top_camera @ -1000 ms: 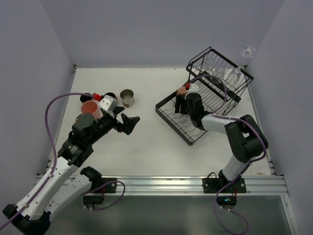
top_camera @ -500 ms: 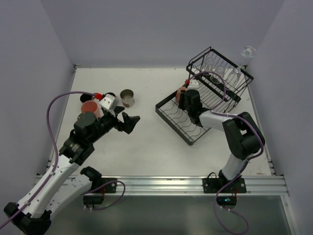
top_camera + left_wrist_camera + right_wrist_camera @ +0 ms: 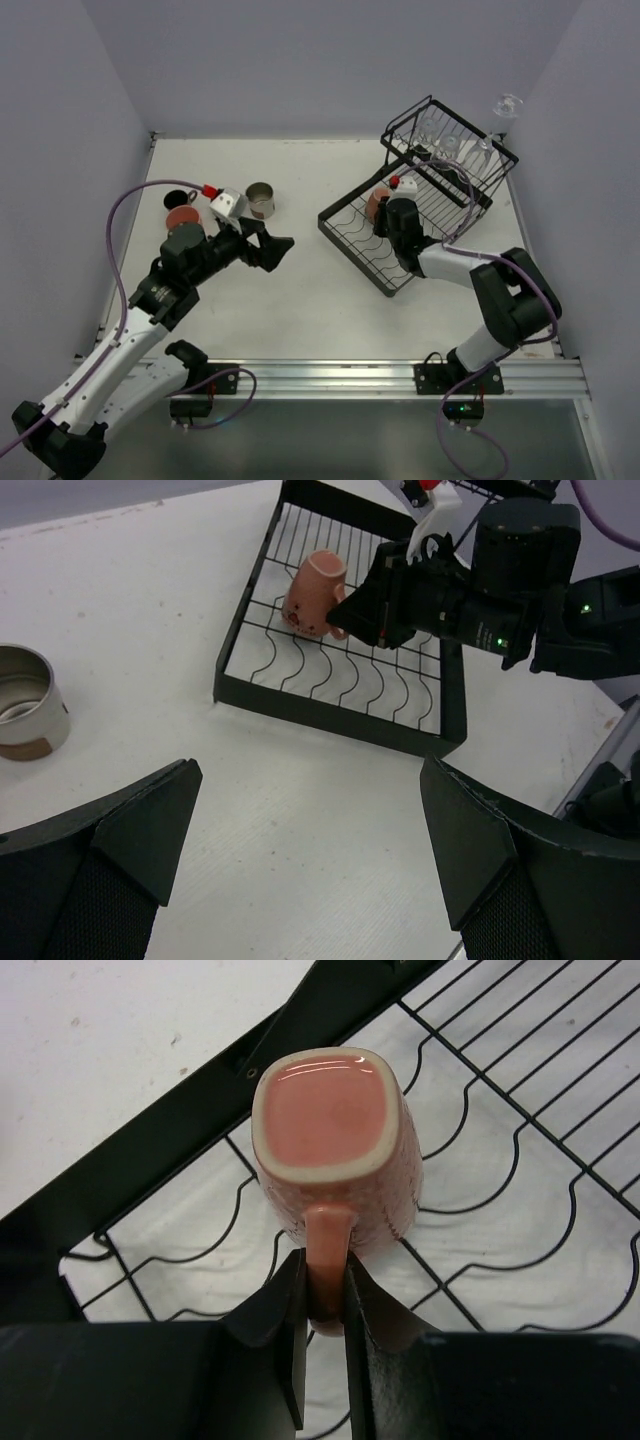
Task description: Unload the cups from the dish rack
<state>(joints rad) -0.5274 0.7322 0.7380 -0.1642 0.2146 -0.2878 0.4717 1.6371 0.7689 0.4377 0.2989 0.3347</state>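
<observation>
Squarish pink mug (image 3: 328,1115), wavy wire rack (image 3: 150,1160)

The white counter (image 3: 320,290) carried faint dark specks and scuffs. Pale lavender walls (image 3: 300,70) enclosed it on three sides, and a ribbed aluminium rail (image 3: 340,378) ran along its near edge.

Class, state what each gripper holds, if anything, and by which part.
The right gripper pinches the small pink mug by its handle; the left gripper holds nothing.
</observation>
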